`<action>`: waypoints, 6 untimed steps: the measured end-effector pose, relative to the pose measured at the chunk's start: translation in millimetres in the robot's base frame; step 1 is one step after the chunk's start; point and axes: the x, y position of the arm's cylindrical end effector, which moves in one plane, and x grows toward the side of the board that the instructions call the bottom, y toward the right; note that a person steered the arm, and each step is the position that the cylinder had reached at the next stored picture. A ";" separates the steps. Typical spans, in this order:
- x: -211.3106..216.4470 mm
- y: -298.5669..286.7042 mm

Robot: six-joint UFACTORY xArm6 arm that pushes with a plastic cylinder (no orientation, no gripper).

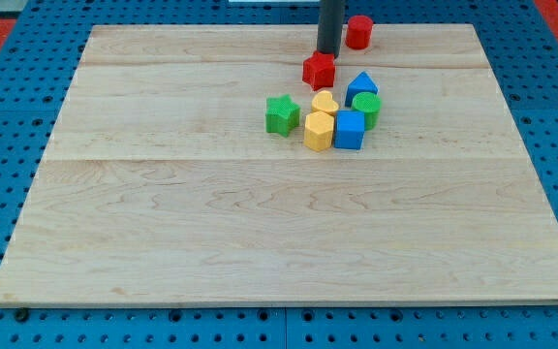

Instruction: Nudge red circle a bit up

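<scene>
Upright red circle (pixel 358 31) near view's top

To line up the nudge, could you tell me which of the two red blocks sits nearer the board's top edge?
The red circle, right of my tip; the other red block lies lower.

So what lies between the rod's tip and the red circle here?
Nothing. In the camera view, only bare board separates my tip from the red circle, which stands to the tip's upper right. The red star lies just below the tip, not between them.

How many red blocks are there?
2. The red circle sits near the view's top edge, right of my tip. The other red block lies just below my tip, above the cluster. None seem hidden.
</scene>
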 end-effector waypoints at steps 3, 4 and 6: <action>26.1 -36.1; -24.3 31.3; -44.2 98.9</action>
